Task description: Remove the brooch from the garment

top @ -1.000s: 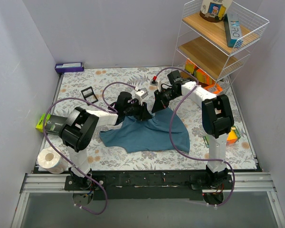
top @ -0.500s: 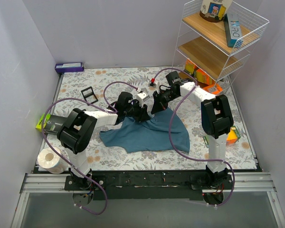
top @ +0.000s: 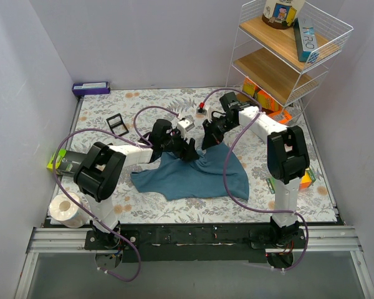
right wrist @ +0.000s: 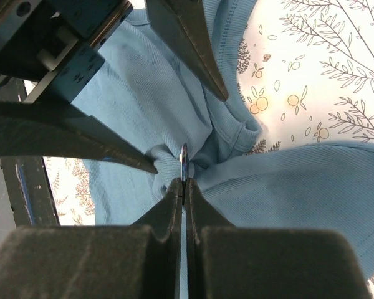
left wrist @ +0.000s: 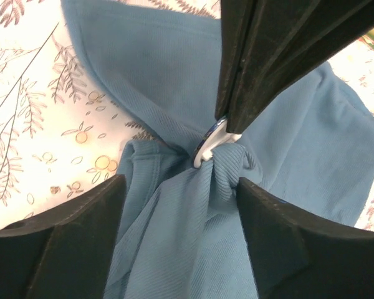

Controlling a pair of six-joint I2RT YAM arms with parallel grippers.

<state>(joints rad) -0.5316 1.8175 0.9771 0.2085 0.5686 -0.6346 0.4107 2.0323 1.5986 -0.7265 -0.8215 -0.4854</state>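
Teal-blue cloth fills both wrist views. The garment (top: pixel 193 177) lies crumpled on the flower-printed worktop (top: pixel 143 99), between our two arms. Near its far edge the fabric is gathered into a tight, twisted peak. The brooch (left wrist: pixel 207 142) sits at the top of that peak, a small whitish disc seen almost edge-on. Our right hand (right wrist: pixel 182 184) is pinched onto the brooch's rim, its two fingers pressed together with only the thin disc between them. Our left hand (left wrist: pixel 181 185) stands spread, one finger on each side of the gathered cloth just below the brooch. We see cloth in the gap, but neither finger clamps it. From above, the two hands meet almost tip to tip over the shirt's far edge.
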